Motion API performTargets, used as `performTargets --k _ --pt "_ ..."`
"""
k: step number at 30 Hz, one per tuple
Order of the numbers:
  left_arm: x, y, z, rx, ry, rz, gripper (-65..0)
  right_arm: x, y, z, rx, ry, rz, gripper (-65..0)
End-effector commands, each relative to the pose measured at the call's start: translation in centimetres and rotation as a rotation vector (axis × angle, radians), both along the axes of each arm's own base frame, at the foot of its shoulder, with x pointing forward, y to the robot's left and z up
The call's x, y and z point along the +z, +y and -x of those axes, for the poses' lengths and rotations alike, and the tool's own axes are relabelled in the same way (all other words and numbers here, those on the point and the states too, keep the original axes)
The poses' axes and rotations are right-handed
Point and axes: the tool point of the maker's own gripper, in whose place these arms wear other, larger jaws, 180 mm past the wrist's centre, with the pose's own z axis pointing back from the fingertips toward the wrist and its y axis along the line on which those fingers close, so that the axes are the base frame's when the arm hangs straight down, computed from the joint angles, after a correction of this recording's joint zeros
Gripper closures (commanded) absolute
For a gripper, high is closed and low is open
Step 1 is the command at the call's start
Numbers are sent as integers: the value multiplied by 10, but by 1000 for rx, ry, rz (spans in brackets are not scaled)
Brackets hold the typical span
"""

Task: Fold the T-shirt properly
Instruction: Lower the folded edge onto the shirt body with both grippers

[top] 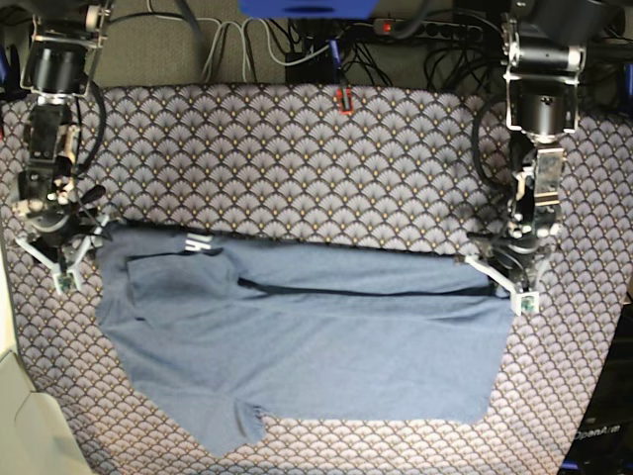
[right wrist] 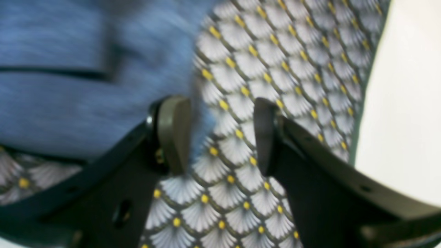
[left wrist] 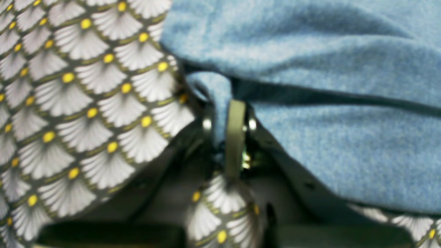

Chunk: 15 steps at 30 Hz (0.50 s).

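Observation:
The slate-blue T-shirt (top: 316, 336) lies spread across the patterned table cover, folded over along its top edge. In the base view my left gripper (top: 497, 279) is at the shirt's upper right corner. The left wrist view shows that gripper (left wrist: 225, 119) shut, with a pinch of the blue T-shirt (left wrist: 327, 137) between its fingers. At the shirt's upper left corner is my right gripper (top: 77, 244). Seen from the right wrist, my right gripper (right wrist: 220, 136) stands open; the edge of the T-shirt (right wrist: 69, 103) lies by its left finger (right wrist: 174, 134), and mostly table cover shows between the fingers.
The grey fan-scale table cover (top: 297, 168) fills the table around the shirt. A small red thing (top: 343, 99) sits at the back edge, with cables behind it. A pale surface (top: 20, 416) borders the table at the near left.

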Motion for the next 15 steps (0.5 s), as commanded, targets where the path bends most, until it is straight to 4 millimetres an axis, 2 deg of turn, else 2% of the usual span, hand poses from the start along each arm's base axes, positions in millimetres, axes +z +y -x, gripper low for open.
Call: performTargets --k 1,10,15 --pt "15 14 -9 22 -35 -33 -3 16 -2 -11 15 -55 3 -307" --pt "15 17 -8 22 -33 -42 -3 -7 0 15 17 11 -11 -307" --pt "15 16 -8 21 -30 -42 -3 -15 6 22 21 25 -24 -307"
